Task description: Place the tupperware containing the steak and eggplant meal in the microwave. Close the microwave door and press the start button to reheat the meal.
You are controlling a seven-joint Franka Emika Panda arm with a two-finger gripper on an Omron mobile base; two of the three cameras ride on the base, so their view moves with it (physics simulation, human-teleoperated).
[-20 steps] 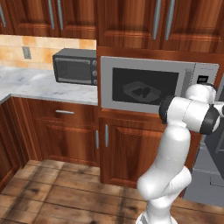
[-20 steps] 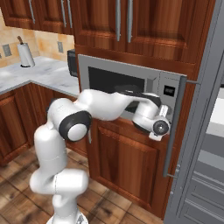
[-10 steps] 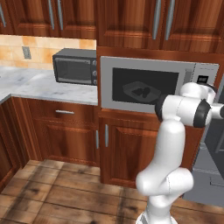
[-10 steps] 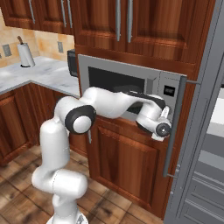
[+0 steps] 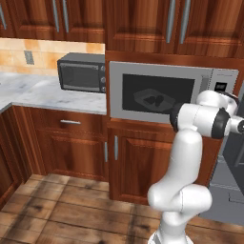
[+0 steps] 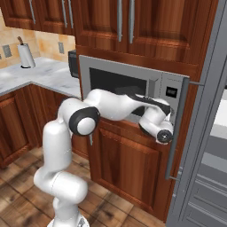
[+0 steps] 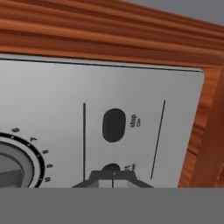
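The microwave sits built into the wooden cabinets, its door closed. Through the window the tupperware rests inside with two dark lumps on it, too dim to tell steak from eggplant. So loading and closing look done; only the start press seems left. Over the last second the arm has swung its wrist a little further toward the control panel at the microwave's right end. The end effector is clenched, fingertips together and empty, right up against the lower dark button, just below the stop button and beside the dial. Whether it is pressing cannot be told.
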